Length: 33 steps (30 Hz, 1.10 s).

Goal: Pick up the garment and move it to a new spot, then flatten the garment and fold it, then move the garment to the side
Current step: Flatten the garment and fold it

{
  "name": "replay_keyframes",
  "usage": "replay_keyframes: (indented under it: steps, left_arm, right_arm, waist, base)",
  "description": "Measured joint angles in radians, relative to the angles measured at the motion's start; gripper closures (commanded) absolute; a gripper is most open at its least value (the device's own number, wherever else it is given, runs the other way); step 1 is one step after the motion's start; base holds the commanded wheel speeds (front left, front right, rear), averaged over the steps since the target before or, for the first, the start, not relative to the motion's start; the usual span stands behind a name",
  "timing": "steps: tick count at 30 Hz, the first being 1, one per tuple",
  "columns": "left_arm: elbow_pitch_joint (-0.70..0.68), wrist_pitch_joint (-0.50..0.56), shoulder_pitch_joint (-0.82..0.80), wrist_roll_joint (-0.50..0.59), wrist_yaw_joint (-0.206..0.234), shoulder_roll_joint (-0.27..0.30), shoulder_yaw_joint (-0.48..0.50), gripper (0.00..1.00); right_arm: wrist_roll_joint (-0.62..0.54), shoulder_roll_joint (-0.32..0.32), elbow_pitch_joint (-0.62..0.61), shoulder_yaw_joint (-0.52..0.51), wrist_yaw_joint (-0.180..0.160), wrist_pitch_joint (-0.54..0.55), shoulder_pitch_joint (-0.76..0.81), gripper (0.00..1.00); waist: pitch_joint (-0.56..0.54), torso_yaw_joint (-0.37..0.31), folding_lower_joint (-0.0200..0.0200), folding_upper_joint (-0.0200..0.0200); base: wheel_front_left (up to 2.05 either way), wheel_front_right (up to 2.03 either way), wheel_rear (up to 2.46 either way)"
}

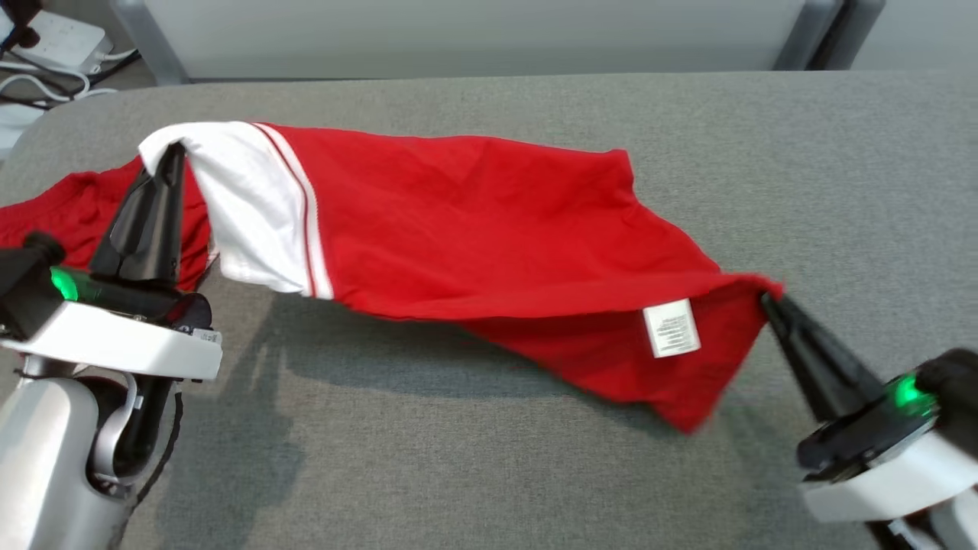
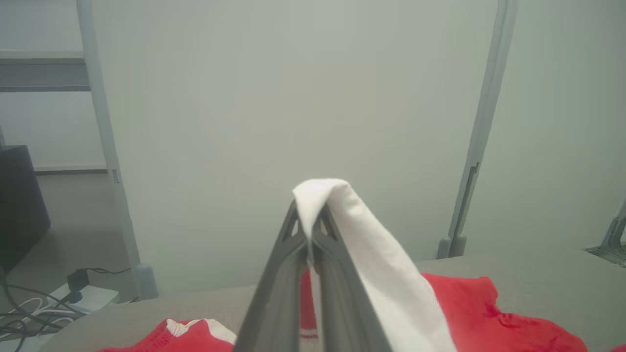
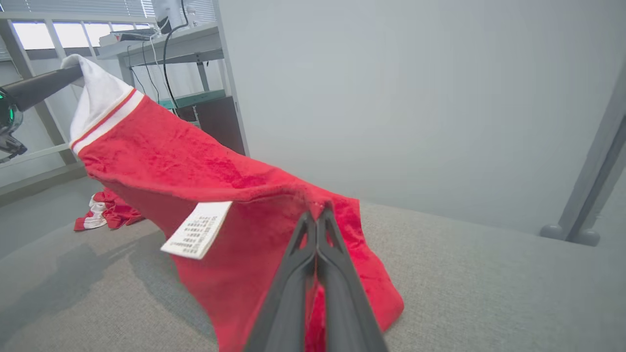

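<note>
Red soft garment [image 1: 489, 221], white-banded, sags between left claw [image 1: 174, 150] and right claw [image 1: 766, 300], each clamped on a corner.

The garment [image 1: 489, 229] is suspended over the table [image 1: 458, 466] between the left gripper [image 1: 174, 150], at left, and the right gripper [image 1: 767, 300], at right.

Grey fabric tabletop [image 1: 458, 473], pale partition panel [image 1: 474, 34] right behind it. White power strip [image 1: 65, 38] plus loose cables [image 1: 38, 85] on floor, far left.
</note>
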Motion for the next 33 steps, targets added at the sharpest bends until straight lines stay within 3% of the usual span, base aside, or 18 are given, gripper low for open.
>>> replay_keyframes:
  steps: [5,11,19,27,33]
  left_arm:
    - [-0.026,0.125,-0.049,-0.007,-0.042,0.067,-0.031,1.00]
    - [-0.066,0.311,-0.149,-0.132,-0.114,0.141,-0.078,1.00]
    - [-0.109,0.407,-0.223,-0.329,-0.131,0.249,-0.089,1.00]
    - [-0.194,0.351,-0.352,-0.510,-0.137,0.300,-0.077,1.00]
    - [-0.240,0.291,-0.368,-0.572,-0.137,0.289,-0.060,1.00]
  right_arm:
    - [-0.002,-0.050,-0.039,-0.106,0.000,-0.007,-0.078,1.00]
    - [-0.007,-0.114,-0.034,-0.187,0.000,-0.004,-0.202,1.00]
    - [-0.018,-0.191,0.001,-0.345,0.000,0.005,-0.311,1.00]
    - [-0.028,-0.246,0.001,-0.363,0.001,0.031,-0.422,1.00]
    - [-0.028,-0.256,-0.038,-0.370,0.001,0.040,-0.444,1.00]
  waist:
    - [-0.020,-0.025,0.0000,0.0000]
    - [-0.051,-0.040,0.0000,0.0000]
    - [-0.094,-0.040,0.0000,0.0000]
    - [-0.118,-0.033,0.0000,0.0000]
    - [-0.123,-0.030,0.0000,0.0000]
  base:
    - [0.00,0.00,0.00]
    - [0.00,0.00,0.00]
    - [0.00,0.00,0.00]
    - [0.00,0.00,0.00]
    - [0.00,0.00,0.00]
